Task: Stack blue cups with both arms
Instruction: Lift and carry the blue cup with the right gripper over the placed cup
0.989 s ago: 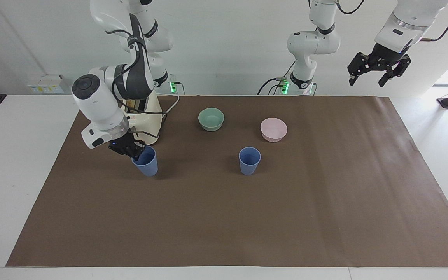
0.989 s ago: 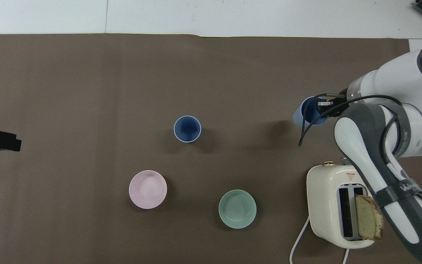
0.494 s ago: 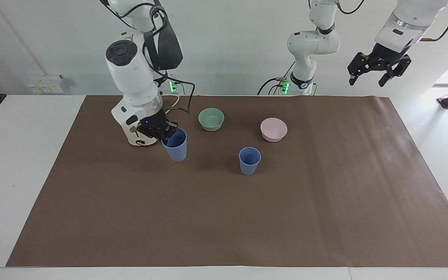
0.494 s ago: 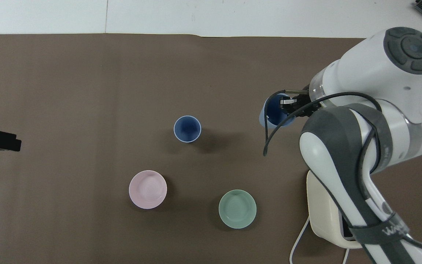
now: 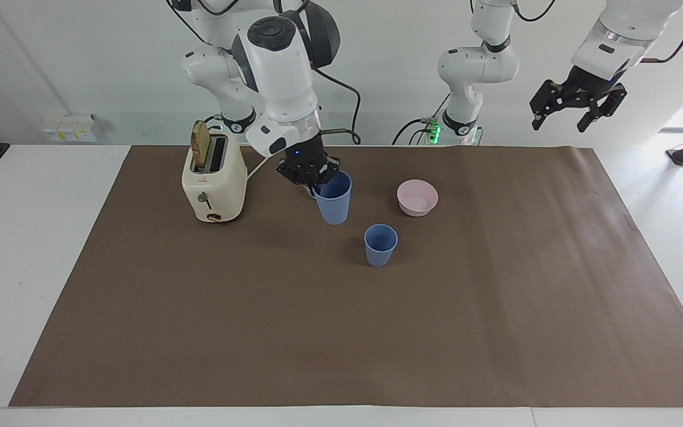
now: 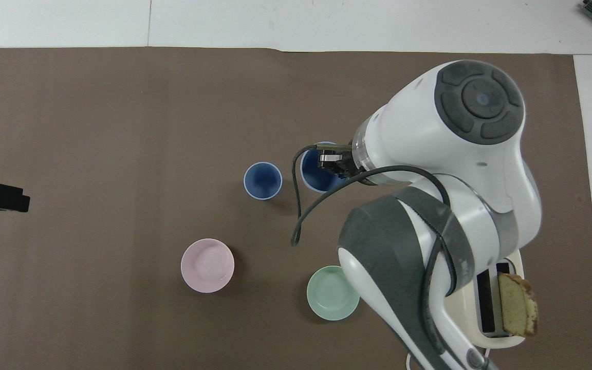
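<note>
One blue cup stands upright on the brown mat near the middle of the table; it also shows in the overhead view. My right gripper is shut on the rim of the second blue cup and holds it upright in the air over the mat, beside the standing cup toward the right arm's end. The overhead view shows this gripper on the held cup. My left gripper waits open and empty, raised high over the left arm's end of the table.
A pink bowl sits nearer to the robots than the standing cup. A pale green bowl lies under my right arm, hidden in the facing view. A cream toaster with a bread slice stands at the right arm's end.
My right gripper has lifted the blue cup off the mat and carried it from in front of the toaster toward the standing cup. The left arm has not moved.
</note>
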Tool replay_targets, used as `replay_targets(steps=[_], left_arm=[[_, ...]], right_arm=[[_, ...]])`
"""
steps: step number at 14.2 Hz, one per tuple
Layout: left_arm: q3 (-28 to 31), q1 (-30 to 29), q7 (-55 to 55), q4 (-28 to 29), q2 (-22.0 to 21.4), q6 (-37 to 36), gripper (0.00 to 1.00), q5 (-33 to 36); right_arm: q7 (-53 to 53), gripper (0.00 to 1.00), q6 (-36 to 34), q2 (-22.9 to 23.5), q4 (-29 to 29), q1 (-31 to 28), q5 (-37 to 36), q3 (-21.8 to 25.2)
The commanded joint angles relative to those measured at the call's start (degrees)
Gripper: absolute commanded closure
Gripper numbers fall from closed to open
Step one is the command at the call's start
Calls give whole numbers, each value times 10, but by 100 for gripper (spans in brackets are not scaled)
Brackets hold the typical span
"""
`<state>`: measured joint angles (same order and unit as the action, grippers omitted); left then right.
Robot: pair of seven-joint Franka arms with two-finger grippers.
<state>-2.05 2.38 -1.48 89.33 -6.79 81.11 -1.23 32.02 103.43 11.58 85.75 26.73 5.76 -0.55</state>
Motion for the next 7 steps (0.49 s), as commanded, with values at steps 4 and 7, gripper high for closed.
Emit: replay_targets(steps=[4,7], left_arm=[[-1,-5,1,8,-10,-7,0,-4],[-1,-5,1,8,-10,-6,0,-4]], right_arm=[[2,100,55,31,-19,31,20,-3],[-4,100,84,35,-16,30,42,-6]])
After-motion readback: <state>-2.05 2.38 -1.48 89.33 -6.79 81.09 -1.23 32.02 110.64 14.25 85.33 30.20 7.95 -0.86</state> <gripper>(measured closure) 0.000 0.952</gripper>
